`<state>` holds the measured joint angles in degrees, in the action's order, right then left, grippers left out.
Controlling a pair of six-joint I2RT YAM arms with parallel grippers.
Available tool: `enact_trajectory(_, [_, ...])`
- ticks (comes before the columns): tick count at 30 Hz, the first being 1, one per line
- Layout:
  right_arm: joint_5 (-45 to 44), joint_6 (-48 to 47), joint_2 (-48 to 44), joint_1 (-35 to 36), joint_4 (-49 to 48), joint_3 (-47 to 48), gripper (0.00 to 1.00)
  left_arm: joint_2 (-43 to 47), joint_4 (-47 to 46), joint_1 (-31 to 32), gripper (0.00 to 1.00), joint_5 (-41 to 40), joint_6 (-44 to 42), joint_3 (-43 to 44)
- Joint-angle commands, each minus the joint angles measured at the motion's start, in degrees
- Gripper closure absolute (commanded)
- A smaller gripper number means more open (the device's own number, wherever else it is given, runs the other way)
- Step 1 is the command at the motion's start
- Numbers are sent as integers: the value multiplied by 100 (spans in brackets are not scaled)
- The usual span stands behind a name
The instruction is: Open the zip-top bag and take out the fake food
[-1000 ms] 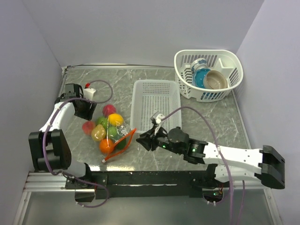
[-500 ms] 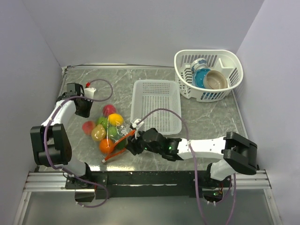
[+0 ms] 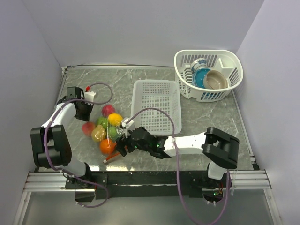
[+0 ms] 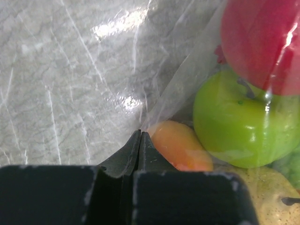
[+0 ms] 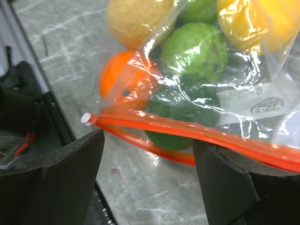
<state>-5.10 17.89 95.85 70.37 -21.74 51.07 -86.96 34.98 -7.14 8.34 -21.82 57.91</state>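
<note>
— One grey marbled table [image 3: 206,122]. What sits on it?
— At the back right, a round white basket [image 3: 206,96] holding a blue dish [image 3: 200,75] and a tan dish [image 3: 215,80]. At the middle, a flat white slotted basket [image 3: 157,105].
— And the zip-top bag [image 3: 112,133]?
— It lies on the table just left of the flat basket, toward the front. The fake food [image 3: 108,146] is inside it: green, yellow, orange, red and peach pieces packed together.
— The claws?
— The left gripper [image 4: 139,137] is at the bag's far left side, fingers pressed together. Clear film runs down to the tips, but I cannot tell whether any is pinched. The right gripper [image 5: 149,140] is at the bag's near right corner, fingers spread wide.
— The zip strip [image 5: 187,131]?
— Orange-red, crossing between those spread fingers. Two bands show, a little apart.
</note>
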Motion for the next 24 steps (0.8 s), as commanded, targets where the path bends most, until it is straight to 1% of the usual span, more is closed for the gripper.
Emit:
enact_trajectory(1, [-368, -163, 231, 30, -112, 316, 15, 337, -18, -121, 99, 71, -147, -131])
enact_trajectory(7, [-1219, -426, 724, 56, 152, 789, 11, 399, 122, -174, 99, 194, -191, -131])
enact_trajectory(11, [-1300, -532, 1180, 56, 205, 1176, 11, 434, 350, -183, 99, 352, -164, -43])
enact_trajectory(13, [-1248, -515, 1330, 56, 231, 1378, 12, 548, 439, -183, 99, 405, -190, -34])
enact_trajectory(16, [-1107, -497, 1602, 65, 205, 1441, 18, 811, 597, -218, 99, 362, -305, -95])
enact_trajectory(17, [-1089, -480, 1629, 56, 214, 1432, 21, 873, 632, -253, 99, 240, -392, -122])
enact_trajectory(21, [-1054, -462, 1603, 100, 179, 1187, 25, 1110, 493, -691, 99, -182, -700, -280])
enact_trajectory(22, [-1071, -479, 1551, 100, 170, 1047, 25, 1093, 475, -971, 99, -227, -770, -280])
enact_trajectory(24, [-1089, -488, 1498, 126, 143, 879, 26, 954, 509, -1219, 99, -271, -946, -210])
